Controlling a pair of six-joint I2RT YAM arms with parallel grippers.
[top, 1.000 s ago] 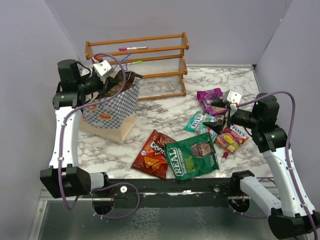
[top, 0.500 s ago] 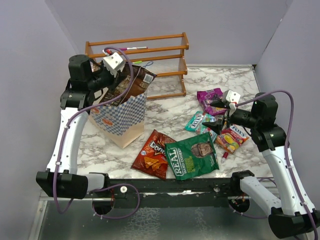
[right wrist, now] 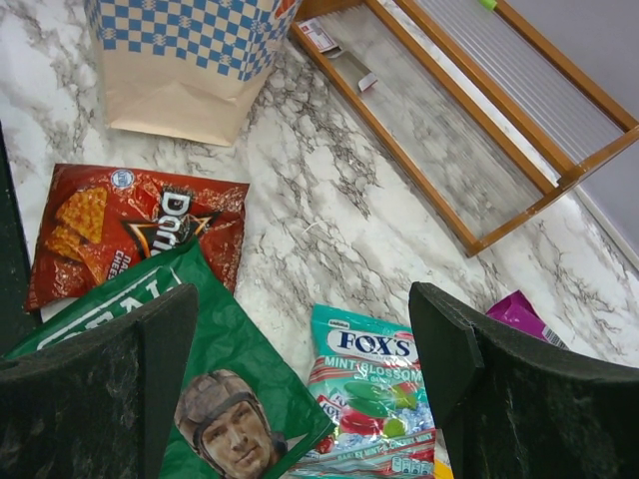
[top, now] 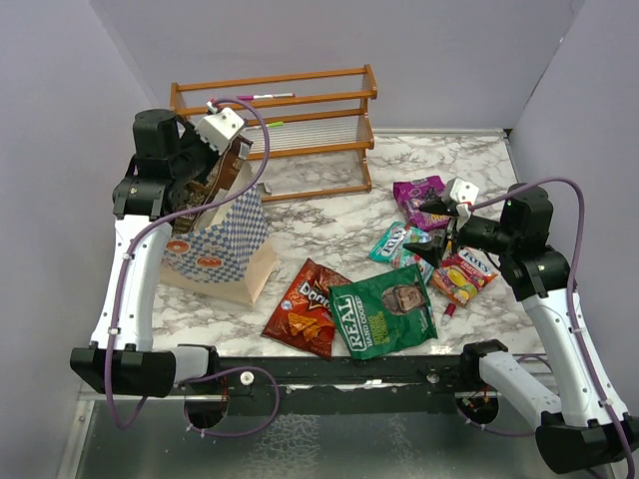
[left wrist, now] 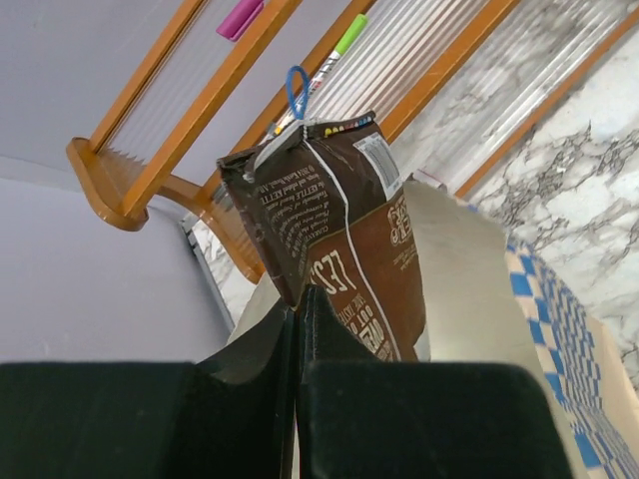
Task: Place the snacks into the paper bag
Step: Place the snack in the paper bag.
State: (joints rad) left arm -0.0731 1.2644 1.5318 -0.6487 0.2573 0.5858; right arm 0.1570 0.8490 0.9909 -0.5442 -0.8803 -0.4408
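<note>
**A:** What do the left fingers [left wrist: 255, 399] hold?

**B:** They are clenched on one end of the glossy brown bag [left wrist: 349, 230], which hangs at the mouth of the paper bag [top: 225, 244]. Its far end seems to dip just inside the mouth; how deep, I cannot tell.

**A:** What has changed in the last second?

**B:** The left arm [top: 130, 269] has risen and swung, and the paper bag has rocked with it. Half a second ago it leaned toward the middle of the tabletop [top: 329, 230]. Now it stands back at the left, in front of the wooden rack [top: 300, 100]. The brown bag has stayed pinched throughout.

**A:** And the right side?

**B:** The right fingers [right wrist: 110, 389] are spread wide and empty, hovering unmoved over the teal packet [right wrist: 364, 374]. The red Doritos [top: 305, 309], green REAL chips [top: 384, 314], magenta pack [top: 419, 190] and red-yellow pack [top: 464, 277] lie loose on the tabletop.

**A:** Meaning?

**B:** Probably this snack is nearly in but not released. The light paper bag shifts easily, so tipping is the risk.
</note>
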